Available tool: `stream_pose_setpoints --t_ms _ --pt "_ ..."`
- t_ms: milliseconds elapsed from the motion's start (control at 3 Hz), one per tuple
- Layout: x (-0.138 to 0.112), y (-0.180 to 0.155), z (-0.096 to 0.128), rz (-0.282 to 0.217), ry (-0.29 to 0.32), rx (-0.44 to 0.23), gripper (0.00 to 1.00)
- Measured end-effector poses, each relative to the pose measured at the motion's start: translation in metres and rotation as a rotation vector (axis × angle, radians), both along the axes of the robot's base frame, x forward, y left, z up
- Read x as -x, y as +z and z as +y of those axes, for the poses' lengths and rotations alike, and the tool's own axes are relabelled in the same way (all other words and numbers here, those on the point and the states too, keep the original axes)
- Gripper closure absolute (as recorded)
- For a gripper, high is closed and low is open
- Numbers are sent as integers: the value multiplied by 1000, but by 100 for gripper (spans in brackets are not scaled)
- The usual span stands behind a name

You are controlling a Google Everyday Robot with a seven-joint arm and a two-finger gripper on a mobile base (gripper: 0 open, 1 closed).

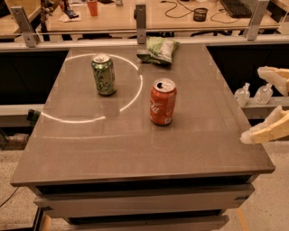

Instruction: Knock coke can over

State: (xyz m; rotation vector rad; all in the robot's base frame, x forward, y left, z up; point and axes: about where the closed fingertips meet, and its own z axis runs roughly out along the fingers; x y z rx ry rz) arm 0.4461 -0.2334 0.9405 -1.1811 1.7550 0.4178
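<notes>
I see the coke can (162,103) standing upright near the middle of the counter (135,149), so the knock is not yet done; my claw (252,104) hangs off the right edge, spread wide (holding nothing), well apart from it

Cans on the table (135,153): two. One coke can (163,102), one green can (104,74). Snack bag (158,48): one, at the far edge. Gripper (252,104): one, off the table's right edge, its two fingers (271,131) spread apart. Small clear bottles (242,94) past that edge: two, it seems. Far desk (126,20): one orange cup (92,6).
</notes>
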Motion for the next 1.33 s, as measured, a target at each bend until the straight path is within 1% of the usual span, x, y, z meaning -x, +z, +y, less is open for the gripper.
stream_pose_setpoints --t_ms 333,667,1000,1333 --pt "-1 0 30 -22 60 -145 0" --pt "-12 -10 55 -11 85 -227 0" --pt "-18 -14 62 -16 97 -228 0" --pt "-34 -20 78 -23 133 -264 0"
